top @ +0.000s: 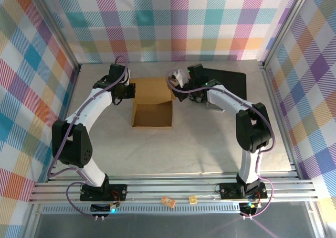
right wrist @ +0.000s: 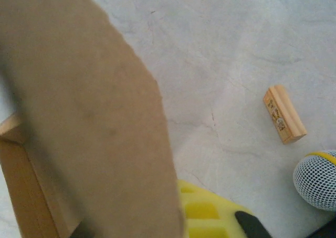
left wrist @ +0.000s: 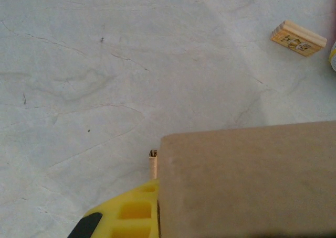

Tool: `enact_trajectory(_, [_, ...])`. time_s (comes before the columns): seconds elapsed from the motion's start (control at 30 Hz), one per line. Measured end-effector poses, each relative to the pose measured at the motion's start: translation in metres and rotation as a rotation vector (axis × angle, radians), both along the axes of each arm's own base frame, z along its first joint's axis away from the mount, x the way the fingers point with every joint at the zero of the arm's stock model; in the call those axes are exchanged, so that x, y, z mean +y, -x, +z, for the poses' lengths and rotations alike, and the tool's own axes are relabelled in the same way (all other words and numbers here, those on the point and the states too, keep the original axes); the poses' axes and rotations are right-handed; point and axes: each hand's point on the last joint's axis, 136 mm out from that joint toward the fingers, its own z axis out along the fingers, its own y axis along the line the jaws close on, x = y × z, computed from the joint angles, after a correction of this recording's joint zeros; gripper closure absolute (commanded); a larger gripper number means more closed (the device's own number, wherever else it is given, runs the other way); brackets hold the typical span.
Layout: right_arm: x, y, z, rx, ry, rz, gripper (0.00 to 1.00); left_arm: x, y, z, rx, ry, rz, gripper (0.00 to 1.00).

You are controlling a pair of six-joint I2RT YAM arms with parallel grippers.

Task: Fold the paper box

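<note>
Clamped shut with the left gripper (top: 127, 93) on the left edge of the paper box (top: 152, 104), at its far, flat panel. Seen from the left wrist with one yellow finger (left wrist: 131, 213) pressed against a brown cardboard wall across the lower right. Reaching there with the left arm (top: 86, 115) in a long bow, elbow out to the left, wrist bent inward toward the cardboard

Closed likewise with the right gripper (top: 177, 85) on the box's right edge, directly across from the left one. Shown from the right wrist with a yellow finger just beside a raised, tilted flap, plus a strip of the box's inner wall low on the left. Stretching forward and left with the right arm (top: 247, 122), forearm crossing the front of a black case (top: 231, 79)

Lying near the middle of the grey table (top: 157, 154), toward the far wall, open tray half nearer the bases, flat panel behind it. Resting on the table beyond the fingers: a small wooden block (right wrist: 283, 114), and close to it a round mesh-covered thing (right wrist: 317, 180)
</note>
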Motion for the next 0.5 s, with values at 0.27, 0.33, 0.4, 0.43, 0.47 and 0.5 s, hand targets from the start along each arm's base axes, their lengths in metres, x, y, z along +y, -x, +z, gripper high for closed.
enact_trajectory(0.27, [0.014, -0.006, -0.007, 0.009, 0.014, -0.132, 1.00, 0.005, 0.004, -0.009, -0.018, 0.036, 0.095, 1.00])
enact_trajectory(0.33, [0.018, -0.005, -0.014, -0.003, 0.000, -0.179, 1.00, 0.008, 0.009, -0.012, -0.035, 0.057, 0.129, 1.00])
enact_trajectory(0.4, [0.021, -0.001, -0.025, -0.017, -0.021, -0.215, 1.00, 0.009, 0.015, -0.012, -0.063, 0.088, 0.153, 1.00])
enact_trajectory(0.43, [0.022, 0.000, -0.027, -0.039, -0.043, -0.232, 1.00, 0.009, 0.018, -0.012, -0.080, 0.104, 0.162, 1.00])
enact_trajectory(0.47, [0.023, 0.001, -0.027, -0.053, -0.061, -0.249, 1.00, 0.009, 0.020, -0.011, -0.097, 0.118, 0.170, 1.00])
enact_trajectory(0.5, [0.023, 0.001, -0.027, -0.062, -0.077, -0.265, 1.00, 0.009, 0.022, -0.010, -0.121, 0.132, 0.176, 1.00])
